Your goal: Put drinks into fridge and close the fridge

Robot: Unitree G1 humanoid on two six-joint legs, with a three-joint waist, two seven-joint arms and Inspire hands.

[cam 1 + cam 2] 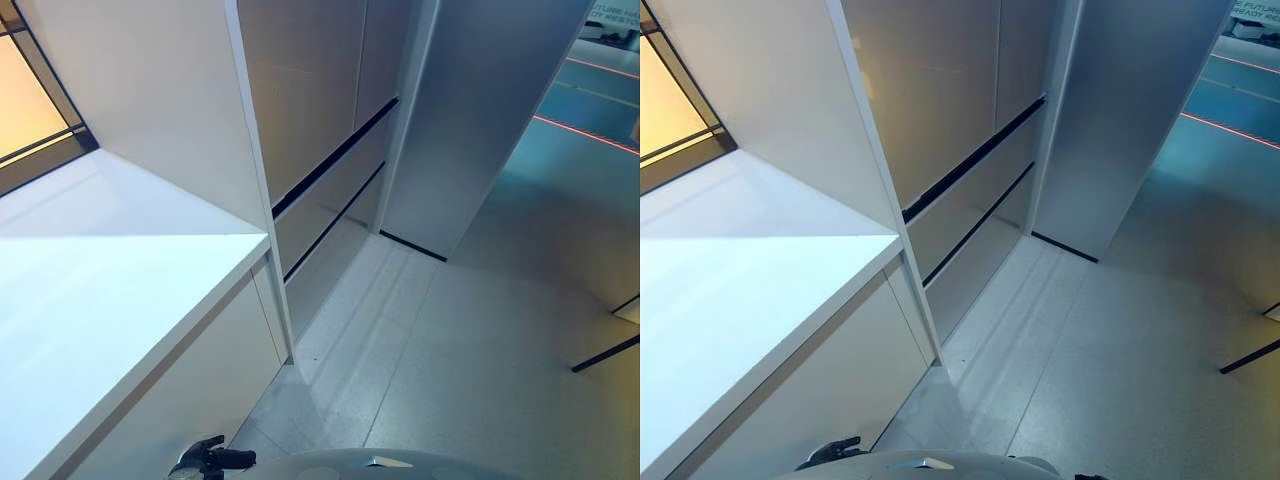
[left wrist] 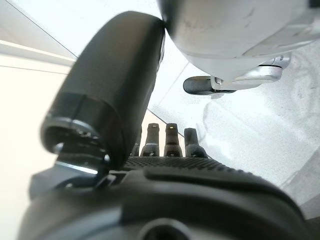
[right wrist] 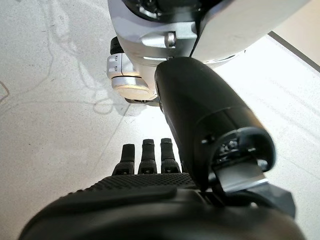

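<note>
Head views: a white, smooth-topped desk (image 1: pixel 110 300) fills the left side, its plain white front panel dropping to the floor. A tall white side panel (image 1: pixel 160 100) stands at the desk's far right corner. Just beyond it is a run of grey, matte cabinet fronts (image 1: pixel 320 120) split by two dark horizontal gaps; all fronts sit flush and shut. Next to these, further right, a tall grey slab-like unit (image 1: pixel 480 110) stands on the pale speckled floor (image 1: pixel 480 370). I cannot tell which of these fronts, if any, is the fridge. No drinks show in any view, so where they are cannot be told.

A thin red line (image 1: pixel 585 133) crosses the far floor at upper right. A dark slanted bar (image 1: pixel 605 353) stands at the right edge.

Left hand (image 2: pixel 170 145): seen in its own wrist view, dark, fingers straight and side by side, thumb standing out, holding nothing, floor beyond it. Its tip also shows at the bottom edge of the head views.

Right hand (image 3: pixel 145 160): in its own wrist view, fingers likewise straight and together, thumb extended, nothing held, over the floor.
</note>
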